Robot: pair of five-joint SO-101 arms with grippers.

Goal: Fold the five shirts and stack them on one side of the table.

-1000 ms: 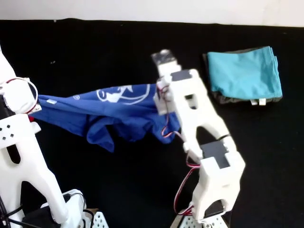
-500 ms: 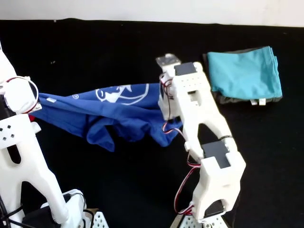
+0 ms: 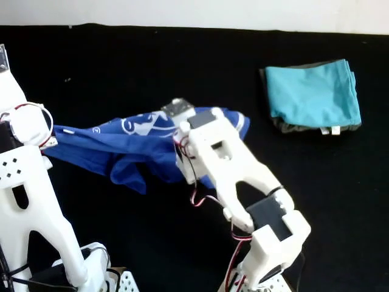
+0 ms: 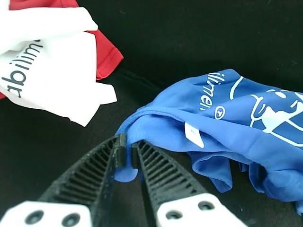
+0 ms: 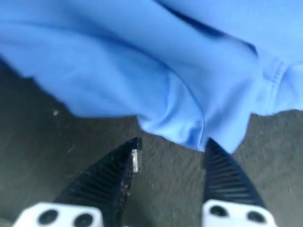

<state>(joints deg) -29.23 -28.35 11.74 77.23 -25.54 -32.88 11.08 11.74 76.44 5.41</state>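
A blue shirt [image 3: 135, 141] with a white print lies stretched and bunched across the middle of the black table. My left gripper [image 4: 127, 153] is shut on a hem of the blue shirt [image 4: 246, 118] at its left end, beside the left arm [image 3: 24, 158]. The right arm [image 3: 214, 149] leans over the shirt's right half. Below it my right gripper [image 5: 173, 145] stands open just above the table. A fold of the blue shirt [image 5: 142, 71] hangs right past its fingertips, with nothing between them.
A folded teal shirt [image 3: 311, 92] rests on a dark folded one [image 3: 281, 126] at the back right. A white shirt [image 4: 47, 66] lies over a red shirt [image 4: 108, 53] close to the left gripper. Bare black table [image 3: 340, 201] spreads at the front right.
The right gripper closed partway and the right arm swung left and nearer. The right end of the shirt still lies on the table. The left arm barely moved.
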